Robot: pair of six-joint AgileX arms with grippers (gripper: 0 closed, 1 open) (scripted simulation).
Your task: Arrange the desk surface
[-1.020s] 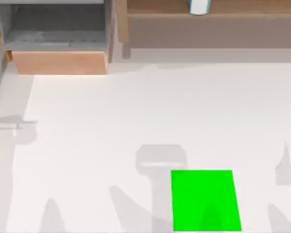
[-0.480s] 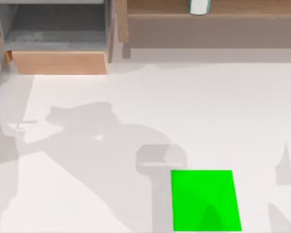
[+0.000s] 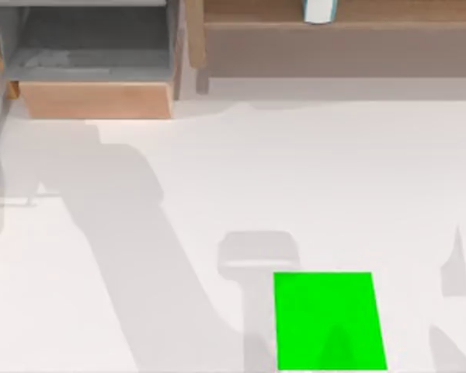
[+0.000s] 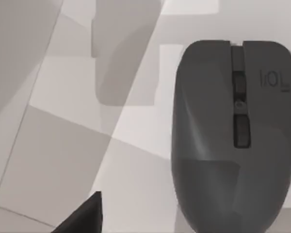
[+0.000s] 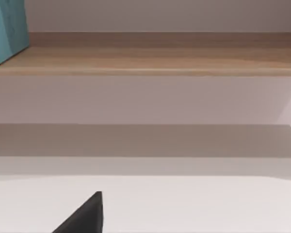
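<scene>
- Desk surface [image 3: 311, 179] is stretching white and flat across the top view, running from the near edge back to the wooden shelf [image 3: 342, 15] and the open drawer [image 3: 93, 74] at the far left.
- Broad shadow is now falling down the left of the tabletop from below the drawer to the near edge; half a second ago it was sprawling across the middle left, and a second ago it was barely there. That suggests the left arm is swinging overhead.
- Dark grey mouse [image 4: 235, 136] is lying flat on the white surface in the left wrist view, so that arm is likely closing in on it for the tidying.
- Green rectangle [image 3: 330, 320] is sitting at the near edge, right of centre, unmoved over the last second.
- Teal object [image 5: 7, 29] is standing on the shelf, facing the right arm's camera.
- Black fingertip is poking into each wrist view; whether either gripper's fingers are open or closed cannot be told.
</scene>
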